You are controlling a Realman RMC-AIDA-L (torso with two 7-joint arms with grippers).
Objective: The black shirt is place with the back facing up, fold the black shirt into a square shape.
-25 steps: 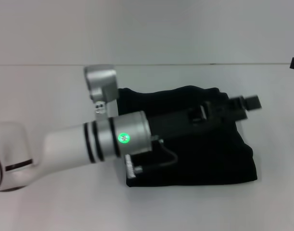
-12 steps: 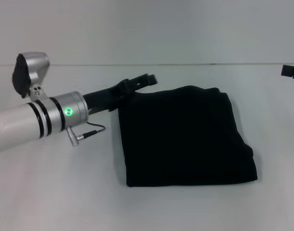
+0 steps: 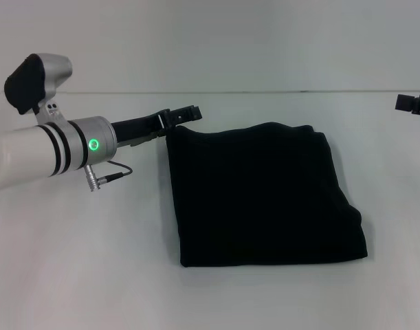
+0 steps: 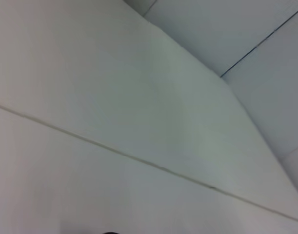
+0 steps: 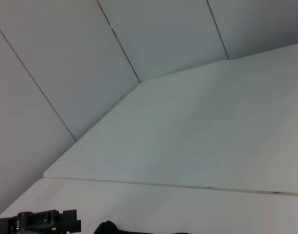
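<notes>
Head view: the left arm has swung back off the black shirt (image 3: 264, 196), its left gripper (image 3: 184, 113) now just past the far left corner, apart from the cloth or barely touching it. I cannot tell how its jaws stand. The shirt lies mid-counter (image 3: 93, 275), a neat dark near-square, so the folding looks done. The right gripper (image 3: 414, 104) sits parked at the right edge.

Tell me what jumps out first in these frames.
The black shirt, folded into a rough square, lies mid-table in the head view. The left hand hangs by its far left corner on a white arm with a green light. The right hand only peeks in at the right edge.
</notes>
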